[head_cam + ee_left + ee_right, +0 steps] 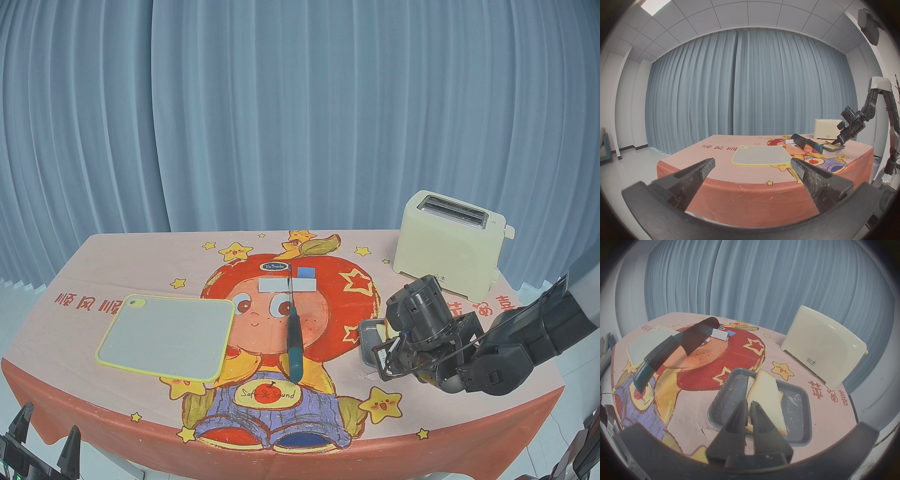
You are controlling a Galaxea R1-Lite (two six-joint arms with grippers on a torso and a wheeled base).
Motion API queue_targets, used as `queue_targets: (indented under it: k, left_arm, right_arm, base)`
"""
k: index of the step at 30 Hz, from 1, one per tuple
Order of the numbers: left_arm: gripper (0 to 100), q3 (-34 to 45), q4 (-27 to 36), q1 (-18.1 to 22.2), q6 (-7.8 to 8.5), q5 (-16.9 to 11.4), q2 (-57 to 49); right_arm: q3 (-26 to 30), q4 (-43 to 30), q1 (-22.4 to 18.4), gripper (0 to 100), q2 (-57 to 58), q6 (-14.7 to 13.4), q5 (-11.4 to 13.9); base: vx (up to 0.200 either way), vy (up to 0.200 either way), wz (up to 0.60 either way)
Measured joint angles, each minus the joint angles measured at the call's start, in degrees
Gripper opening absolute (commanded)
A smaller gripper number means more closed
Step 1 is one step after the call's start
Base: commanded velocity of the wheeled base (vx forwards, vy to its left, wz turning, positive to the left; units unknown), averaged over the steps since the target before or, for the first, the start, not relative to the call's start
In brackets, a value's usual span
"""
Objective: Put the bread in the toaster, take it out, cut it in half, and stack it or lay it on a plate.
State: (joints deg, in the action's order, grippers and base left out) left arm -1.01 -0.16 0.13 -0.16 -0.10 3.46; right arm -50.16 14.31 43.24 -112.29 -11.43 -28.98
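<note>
Grey tray [800,415] at the lower right of the head view, on the cartoon-printed tablecloth [94,281], holds the bread [767,396]: pale slices, the front one leaning up at a tilt. The right gripper [749,405] hangs right over this tray with its two dark fingers [739,424] drawn almost together, only a slit between them. Their tips sit at the tilted slice's edge, and I cannot tell whether they pinch it or merely touch it. The cream toaster [447,240] stands just behind the tray, at the right of the frame, slots up. A teal-handled knife [294,337] lies in the middle of the cloth, and a green-rimmed cutting board [165,337] lies to its left. In the lower left corner, off the table's near edge, the left gripper [50,425] is spread wide and holds nothing.
</note>
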Motion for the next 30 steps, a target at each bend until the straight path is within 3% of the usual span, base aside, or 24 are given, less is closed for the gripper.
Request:
queue_targets:
  k: [30]
  left_arm:
    - [100, 0.0, 0.0, 0.0, 0.0, 0.0, 0.0]
  right_arm:
    - [-0.1, 0.2, 0.4, 0, -0.6, -0.1, -0.8]
  base:
    - [0.0, 0.0, 0.0]
